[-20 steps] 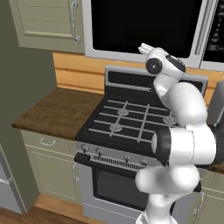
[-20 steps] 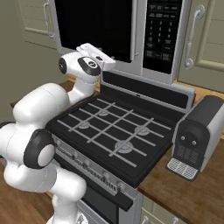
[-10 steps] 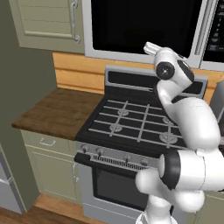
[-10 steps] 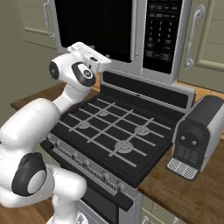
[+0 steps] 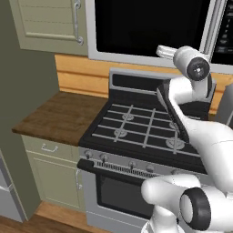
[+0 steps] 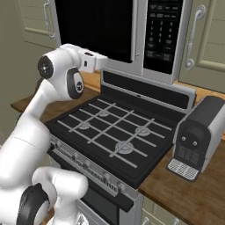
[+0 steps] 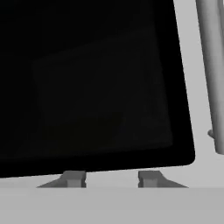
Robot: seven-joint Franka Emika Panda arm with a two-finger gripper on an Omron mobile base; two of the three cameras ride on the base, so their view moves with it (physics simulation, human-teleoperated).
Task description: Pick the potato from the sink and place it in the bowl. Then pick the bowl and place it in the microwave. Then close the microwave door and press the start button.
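Observation:
The microwave [image 5: 214, 68] hangs above the stove, and its door [image 5: 150, 27] with the glossy black window stands shut. The same door [image 6: 96, 26] sits left of the dark button panel [image 6: 159, 35] in the right base view. My gripper [image 5: 164, 51] is raised to the door's lower frame, pointing at it [image 6: 103, 61]. In the hand view the black window [image 7: 87, 78] is close ahead, with the door handle [image 7: 214, 74] to the right. The gripper [image 7: 111, 178] has its two tips apart with nothing between them. The potato, the bowl and the sink are out of view.
A black gas stove [image 5: 141, 127] with grates lies directly below the arm. A dark coffee machine [image 6: 202, 132] stands on the wooden counter to the right. More wooden counter [image 5: 59, 113] lies left of the stove, and pale green cabinet doors [image 5: 45, 22] flank the microwave.
The hand has slid a little to the right along the microwave's lower edge, and the arm's elbow has swung out and down. The door and the stove stay as they were.

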